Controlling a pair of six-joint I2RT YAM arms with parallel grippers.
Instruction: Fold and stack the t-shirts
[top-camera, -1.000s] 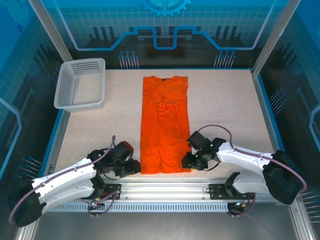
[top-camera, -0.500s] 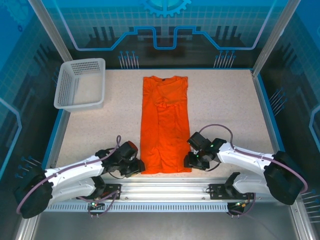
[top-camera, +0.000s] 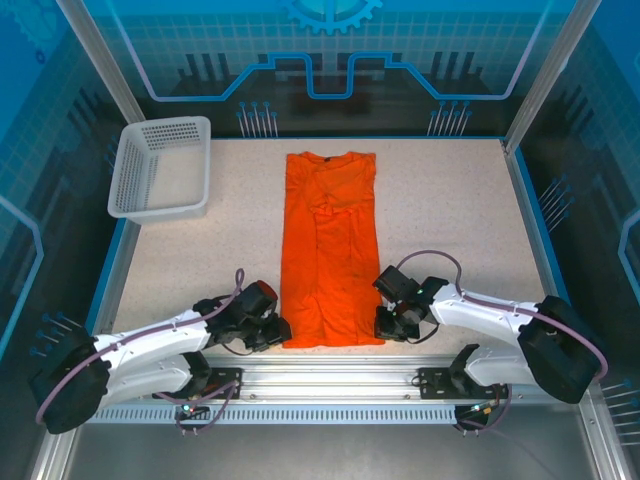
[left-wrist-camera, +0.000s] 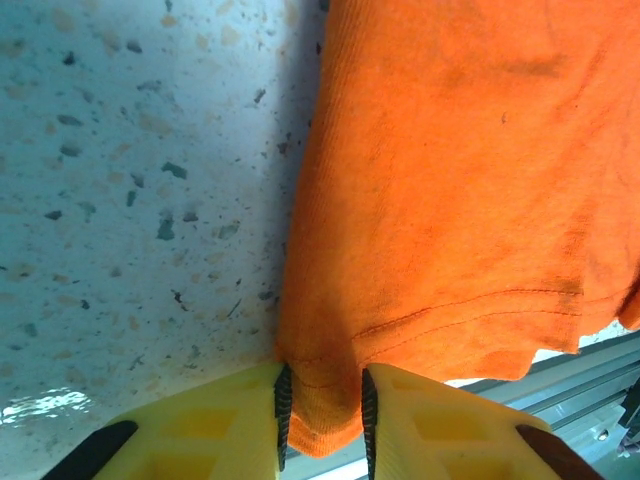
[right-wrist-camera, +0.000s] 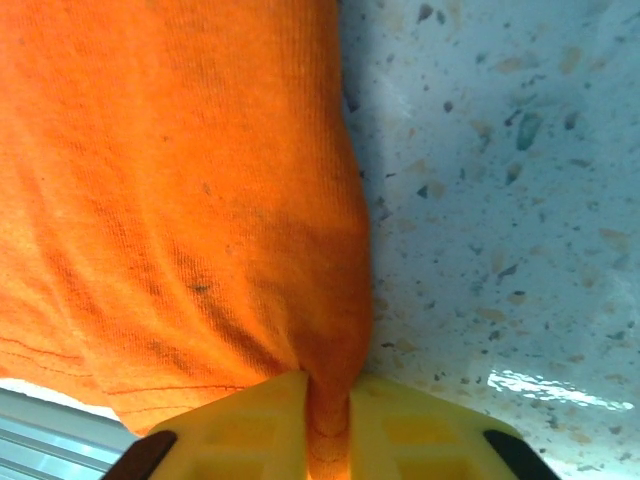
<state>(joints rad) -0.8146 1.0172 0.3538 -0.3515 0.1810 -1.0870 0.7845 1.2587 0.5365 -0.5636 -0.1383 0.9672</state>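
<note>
T-shirt (top-camera: 330, 250) lies flat on the surface (top-camera: 450, 220), hem nearest me. My left end effector (left-wrist-camera: 322, 410) and right end effector (right-wrist-camera: 328, 420) each pinch a hem corner. Risk: both bites look shallow; fabric may slip out on lifting, skewing the fold.

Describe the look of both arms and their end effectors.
The left arm and right arm have white shells with bulky black joints, and a thin purplish cable loops along each. The left wrist carries an orange-red cap. The left end effector and right end effector have yellow moulded fingers; the left ones show black ribbed pads.
</note>
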